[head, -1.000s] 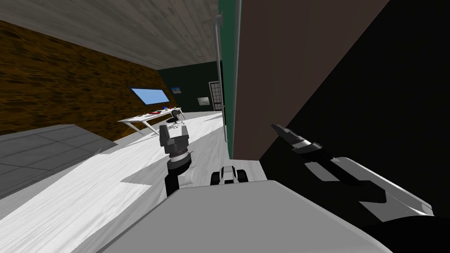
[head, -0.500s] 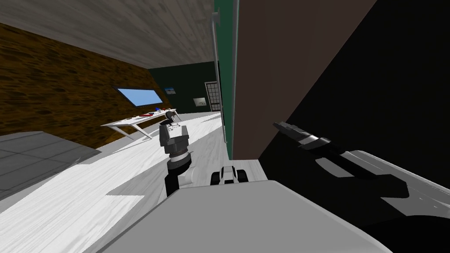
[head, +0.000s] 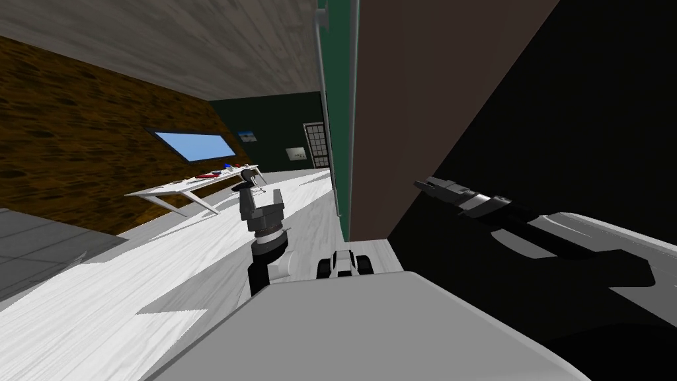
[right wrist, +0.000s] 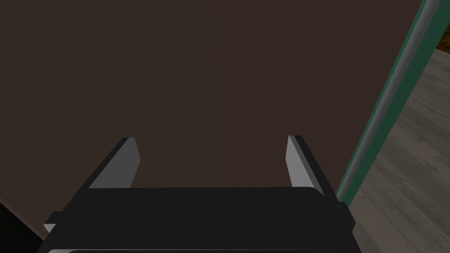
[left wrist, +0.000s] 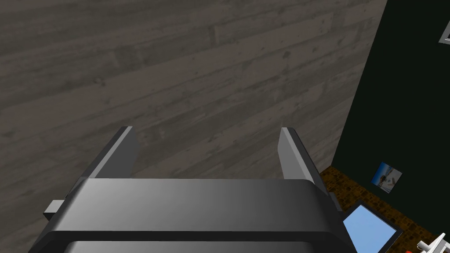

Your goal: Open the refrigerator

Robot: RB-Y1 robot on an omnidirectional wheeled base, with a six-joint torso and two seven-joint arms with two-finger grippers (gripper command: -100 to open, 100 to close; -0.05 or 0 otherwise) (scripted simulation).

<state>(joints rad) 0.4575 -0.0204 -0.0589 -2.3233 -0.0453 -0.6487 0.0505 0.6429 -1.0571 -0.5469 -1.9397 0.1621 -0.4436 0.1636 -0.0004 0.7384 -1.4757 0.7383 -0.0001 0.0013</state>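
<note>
Your fridge (head: 410,99) stands upright, long grey handle (head: 324,99) running up its green door (head: 341,99), which faces left. Your right gripper (right wrist: 212,145) is spread wide at its brown side, left gripper (left wrist: 206,134) wide too.

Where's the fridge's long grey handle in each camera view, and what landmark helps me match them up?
Head view: the grey handle runs along the green door, on its edge away from the brown panel.
Right wrist view: it slants between the brown panel and the grey plank surface.
Left wrist view: this camera faces the grey plank surface instead.
Shared landmark: that plank surface.
</note>
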